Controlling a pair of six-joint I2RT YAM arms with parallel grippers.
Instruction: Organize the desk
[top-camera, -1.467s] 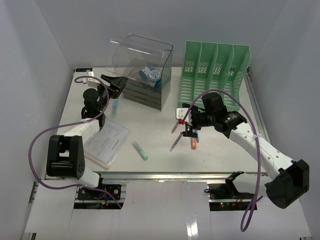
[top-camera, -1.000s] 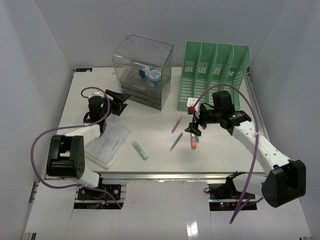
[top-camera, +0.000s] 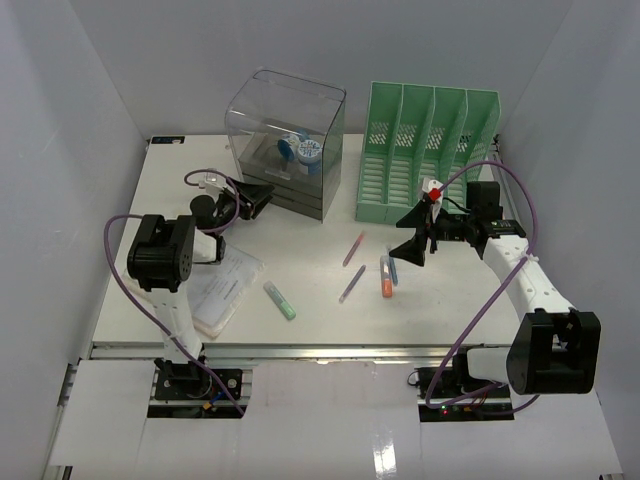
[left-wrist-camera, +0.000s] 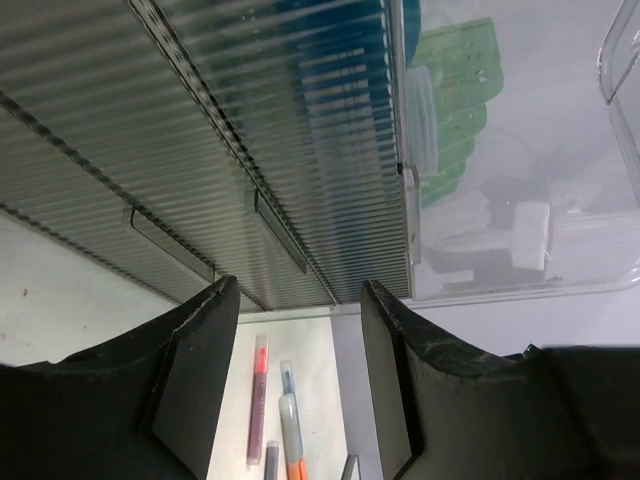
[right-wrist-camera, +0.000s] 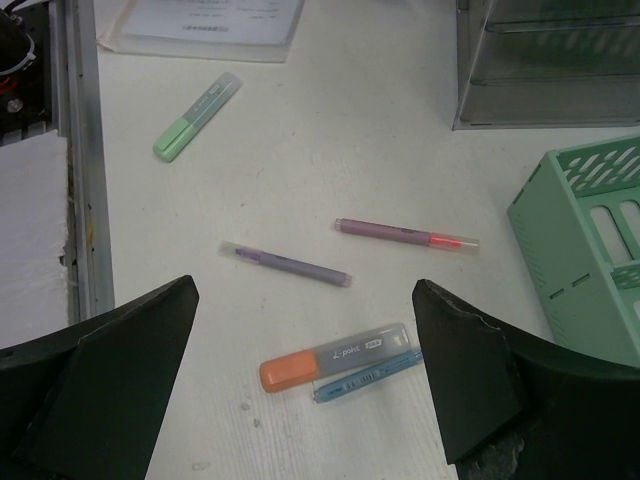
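Observation:
The white desk (top-camera: 310, 225) holds a green highlighter (top-camera: 279, 300), two purple pens (top-camera: 354, 248) (top-camera: 351, 284), an orange highlighter (top-camera: 386, 277) and a blue pen (top-camera: 393, 268). My right gripper (top-camera: 413, 235) is open wide and empty above and right of the pens. Its wrist view shows the orange highlighter (right-wrist-camera: 335, 357), blue pen (right-wrist-camera: 367, 376) and purple pens (right-wrist-camera: 285, 264) (right-wrist-camera: 405, 234) between its jaws (right-wrist-camera: 305, 290). My left gripper (top-camera: 258, 200) is open and empty, close to the low front of the clear drawer box (top-camera: 285, 140); its ribbed drawers (left-wrist-camera: 250, 150) fill the left wrist view.
A paper sheet in a clear sleeve (top-camera: 220, 285) lies at the front left. A green file rack (top-camera: 425, 150) stands at the back right. Blue and white rolls (top-camera: 305, 150) sit in the drawer box. The aluminium rail (top-camera: 300, 350) runs along the front edge.
My left gripper has moved right, nearer the drawer box front. My right gripper has drawn back to the right, away from the pens, and stayed open.

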